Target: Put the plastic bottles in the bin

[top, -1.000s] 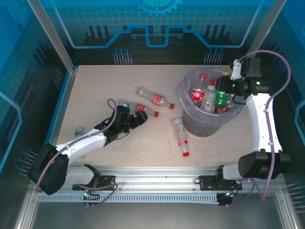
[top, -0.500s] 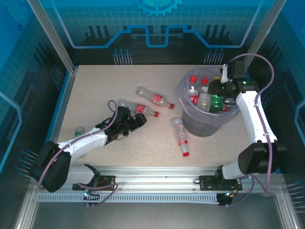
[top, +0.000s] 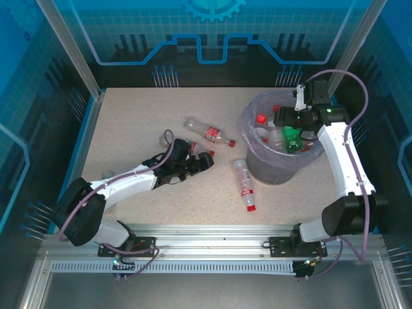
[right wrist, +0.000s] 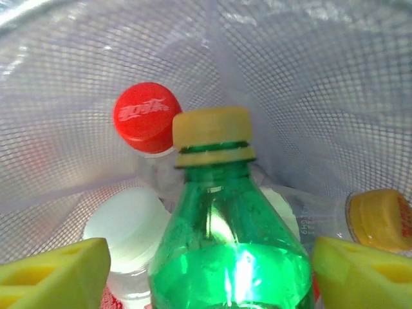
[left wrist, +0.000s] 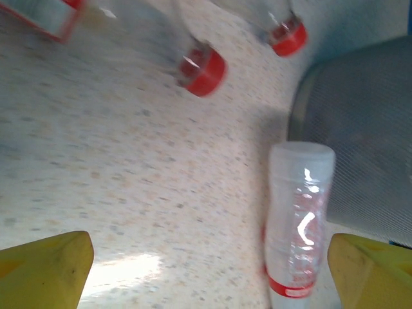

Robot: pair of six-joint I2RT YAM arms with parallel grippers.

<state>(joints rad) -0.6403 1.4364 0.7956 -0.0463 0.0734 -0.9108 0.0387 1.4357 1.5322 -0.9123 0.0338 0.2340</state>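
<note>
A speckled beige tabletop (top: 129, 122) sits inside a booth of blue translucent panels (top: 212, 32). The round dark grey bin (top: 273, 170), lined with a crinkly lavender bag (right wrist: 309, 77), stands at the right rear. It holds red-capped clear plastic bottles (top: 261, 119) and one upright green plastic bottle (right wrist: 232, 257) with a yellow cap. The right gripper (top: 288, 121) hangs over the bin, its yellow fingers spread either side of the green bottle. Three clear red-labelled bottles (top: 243, 183) lie on the tabletop left of the bin. The left gripper (top: 205, 161) is spread wide beside them.
</note>
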